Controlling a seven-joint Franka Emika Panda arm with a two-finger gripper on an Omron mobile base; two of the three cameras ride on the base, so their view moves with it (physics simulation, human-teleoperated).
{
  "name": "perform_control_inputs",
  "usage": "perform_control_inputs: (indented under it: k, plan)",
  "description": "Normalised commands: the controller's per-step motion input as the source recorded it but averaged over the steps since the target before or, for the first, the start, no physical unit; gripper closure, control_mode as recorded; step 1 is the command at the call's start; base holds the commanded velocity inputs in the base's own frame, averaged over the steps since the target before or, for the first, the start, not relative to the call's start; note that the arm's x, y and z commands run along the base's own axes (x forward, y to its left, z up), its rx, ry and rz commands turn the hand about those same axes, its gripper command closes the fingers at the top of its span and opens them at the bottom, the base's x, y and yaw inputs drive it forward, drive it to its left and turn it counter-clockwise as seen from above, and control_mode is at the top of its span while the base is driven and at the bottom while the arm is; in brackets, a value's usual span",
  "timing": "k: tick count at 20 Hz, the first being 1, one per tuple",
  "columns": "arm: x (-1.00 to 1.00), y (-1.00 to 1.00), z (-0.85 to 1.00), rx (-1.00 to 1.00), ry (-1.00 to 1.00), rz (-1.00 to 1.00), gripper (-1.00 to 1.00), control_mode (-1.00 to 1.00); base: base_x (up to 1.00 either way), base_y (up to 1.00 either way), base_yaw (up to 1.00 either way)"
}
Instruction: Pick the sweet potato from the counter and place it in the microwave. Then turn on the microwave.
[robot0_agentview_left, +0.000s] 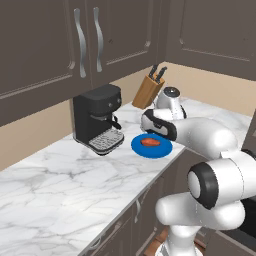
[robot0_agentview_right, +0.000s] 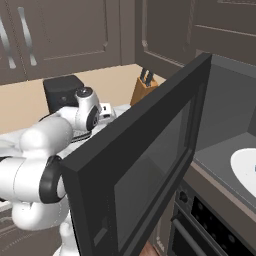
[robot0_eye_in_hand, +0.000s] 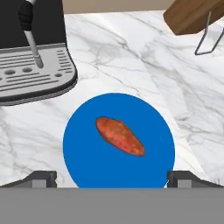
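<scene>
With the end effector (robot0_eye_in_hand: 112, 177) fully open and empty above the sweet potato (robot0_eye_in_hand: 120, 136), which lies diagonally on the blue plate (robot0_eye_in_hand: 78, 148) on the worktop (robot0_eye_in_hand: 131, 57), a misaligned closure would likely roll it aside.

Even, soft light; sharp render

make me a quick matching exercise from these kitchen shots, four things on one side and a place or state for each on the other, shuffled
Things:
1. sweet potato
2. microwave door
3. knife block
4. gripper

Places or states:
A. swung open
B. lying on the blue plate
C. open, above the plate
D. at the back of the counter, tilted, near the wall

Pairs: 1-B, 2-A, 3-D, 4-C
</scene>
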Motion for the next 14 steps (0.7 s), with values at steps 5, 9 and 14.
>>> perform_control_inputs:
  k: [5,9,14]
  plan:
    - [0.04,0.0,-0.16,0.0,0.0,0.07,-1.0,-1.0,0.0,0.0,0.0]
    - [0.06,-0.01,-0.16,0.0,0.0,0.07,-1.0,-1.0,0.0,0.0,0.0]
    - [0.07,-0.02,-0.16,-0.02,0.0,0.07,-1.0,-1.0,0.0,0.0,0.0]
